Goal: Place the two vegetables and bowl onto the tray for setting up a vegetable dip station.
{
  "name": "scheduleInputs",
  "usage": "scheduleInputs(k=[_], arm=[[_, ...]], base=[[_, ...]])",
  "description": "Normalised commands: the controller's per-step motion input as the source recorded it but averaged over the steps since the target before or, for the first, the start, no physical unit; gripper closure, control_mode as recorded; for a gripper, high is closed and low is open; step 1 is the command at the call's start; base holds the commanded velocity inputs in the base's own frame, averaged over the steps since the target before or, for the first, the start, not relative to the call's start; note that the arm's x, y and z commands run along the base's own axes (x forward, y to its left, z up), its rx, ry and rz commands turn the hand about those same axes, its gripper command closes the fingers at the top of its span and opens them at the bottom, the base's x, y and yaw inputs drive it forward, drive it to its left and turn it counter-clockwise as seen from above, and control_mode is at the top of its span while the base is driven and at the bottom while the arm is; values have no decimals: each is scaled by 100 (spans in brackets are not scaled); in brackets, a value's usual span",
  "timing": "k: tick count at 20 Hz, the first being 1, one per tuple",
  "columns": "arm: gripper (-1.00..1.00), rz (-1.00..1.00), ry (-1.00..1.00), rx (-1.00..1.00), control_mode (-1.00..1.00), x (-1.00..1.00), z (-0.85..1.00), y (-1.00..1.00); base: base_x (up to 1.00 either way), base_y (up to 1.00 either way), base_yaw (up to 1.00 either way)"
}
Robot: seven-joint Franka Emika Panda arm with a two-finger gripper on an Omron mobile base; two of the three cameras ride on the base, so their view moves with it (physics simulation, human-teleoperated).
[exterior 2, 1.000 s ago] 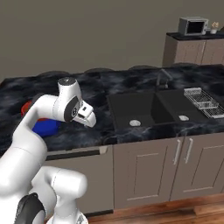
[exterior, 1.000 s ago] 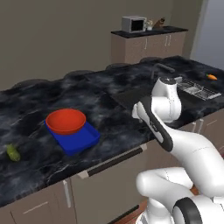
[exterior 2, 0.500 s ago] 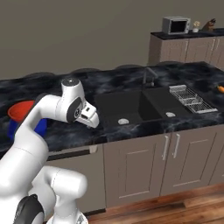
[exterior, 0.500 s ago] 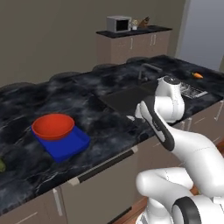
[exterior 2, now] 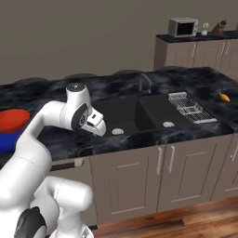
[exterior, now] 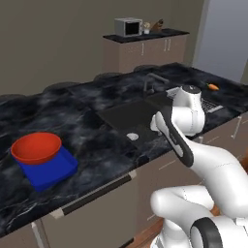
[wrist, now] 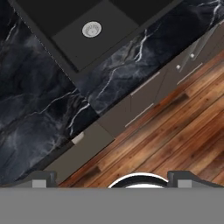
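Your arm folds low over the tabletop (exterior 2: 60,139) edge beside the sink (exterior 2: 135,114), fingers (exterior 2: 99,128) released, holding nothing.

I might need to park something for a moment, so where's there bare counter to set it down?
Bare counter lies between the blue tray and the sink. Another stretch lies between the drying rack and the carrot. The tray itself is crowded: the red bowl sits on it.

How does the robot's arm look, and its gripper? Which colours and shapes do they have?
The arm is made of rounded, glossy white segments with dark grey joints. A round dark grey cap tops its white upper joint. The gripper is a small white boxy hand with two short dark finger tips. No cables are visible.
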Motion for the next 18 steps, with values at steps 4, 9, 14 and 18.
scheduleInputs(k=[4,9,14,18], arm=[[-100,0,0,0,100,0,0,0],[-100,0,0,0,100,0,0,0],[-100,0,0,0,100,0,0,0],[-100,0,0,0,100,0,0,0]], base=[[27,-53,1],[26,-52,3],[27,-51,4],[27,-52,6]])
